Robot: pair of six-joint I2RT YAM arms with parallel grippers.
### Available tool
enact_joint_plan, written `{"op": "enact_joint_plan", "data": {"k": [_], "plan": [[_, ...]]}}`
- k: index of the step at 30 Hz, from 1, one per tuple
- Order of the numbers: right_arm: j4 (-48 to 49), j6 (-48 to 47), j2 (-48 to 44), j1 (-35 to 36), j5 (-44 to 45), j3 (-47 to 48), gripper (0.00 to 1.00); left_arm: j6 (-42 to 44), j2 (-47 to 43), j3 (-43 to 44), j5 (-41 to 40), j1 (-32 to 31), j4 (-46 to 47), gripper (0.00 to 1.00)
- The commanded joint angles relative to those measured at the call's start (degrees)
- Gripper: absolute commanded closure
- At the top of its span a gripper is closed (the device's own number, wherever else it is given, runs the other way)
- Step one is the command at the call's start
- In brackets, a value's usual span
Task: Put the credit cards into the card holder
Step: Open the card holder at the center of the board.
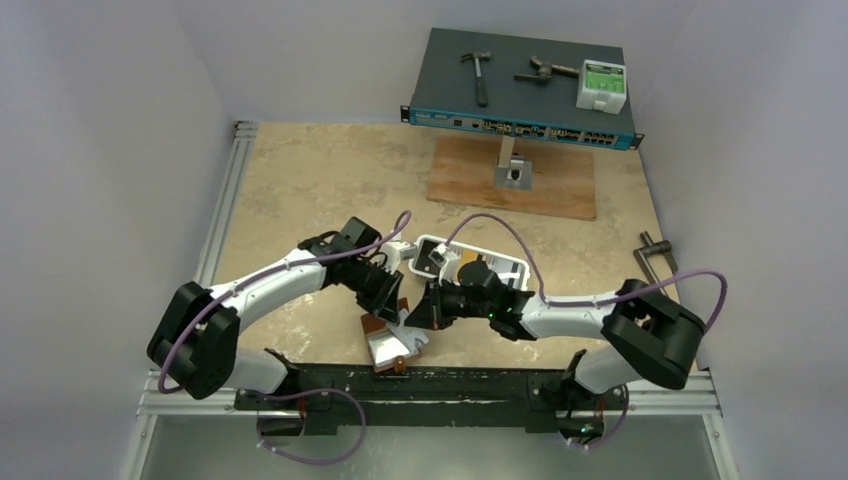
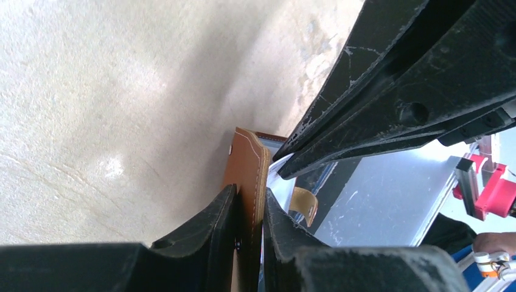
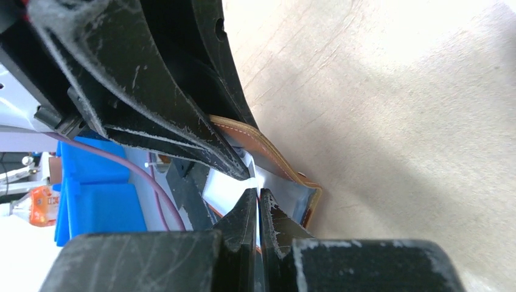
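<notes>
The brown leather card holder (image 1: 383, 342) lies open near the table's front edge, between both arms. My left gripper (image 2: 249, 191) is shut on one upright leather flap of the card holder (image 2: 246, 158); its snap tab (image 2: 304, 204) hangs beside that flap. My right gripper (image 3: 257, 193) is shut on the edge of a thin pale credit card (image 3: 228, 188), whose far end lies inside the card holder (image 3: 268, 155). From above, the left gripper (image 1: 392, 300) and right gripper (image 1: 420, 310) nearly touch. The pockets are hidden.
A white slotted tray (image 1: 470, 262) sits just behind the grippers. Farther back are a wooden board (image 1: 512, 180) with a metal post and a network switch (image 1: 520, 85) carrying tools. A metal clamp (image 1: 655, 250) lies at the right. The black front rail (image 1: 450, 385) runs close by.
</notes>
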Motion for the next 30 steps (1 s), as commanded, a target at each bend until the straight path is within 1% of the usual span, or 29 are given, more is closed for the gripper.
{"op": "enact_joint_plan", "data": {"k": [1,6,9,11,16,19,21,25,27,30], "plan": [[-10.0,-2.8,-8.5,-0.7,5.9,-0.1,1.00,0.8,0.3,4.5,-1.3,1.0,-3.0,1.00],[-21.3,-5.2,-21.0,-2.3,12.9,2.1,1.00,-4.7,0.5,9.4,1.5,6.5,-5.1,1.00],[-27.7,-7.1,-26.9,-3.4,17.0,4.3,1.00,-6.2,-1.0,13.3,0.6,7.3,-7.7,1.00],[-32.1,-8.6,-29.4,-3.6,18.7,6.3,1.00,-6.7,-2.7,15.0,1.1,7.3,-8.1,1.00],[-37.1,-10.3,-31.9,-3.9,19.1,9.6,1.00,-6.7,-5.0,16.9,0.6,7.3,-9.0,1.00],[-36.4,-9.2,-32.6,-3.9,18.3,10.7,1.00,-6.9,-6.6,17.3,-0.7,7.4,-9.4,1.00],[-34.4,-7.5,-33.1,-3.9,17.7,10.4,1.00,-9.0,-8.2,17.4,-0.7,8.3,-8.6,1.00],[-28.8,-3.2,-35.4,-4.0,11.2,7.5,1.00,-15.0,-10.8,17.6,2.8,11.6,-6.0,1.00],[-25.9,-1.9,-37.6,-3.9,8.3,5.7,1.00,-18.3,-11.2,17.1,5.8,13.8,-4.4,1.00],[-22.5,-1.0,-40.2,-3.9,4.6,3.7,1.00,-23.1,-10.3,16.0,13.0,17.5,-0.4,1.00]]}}
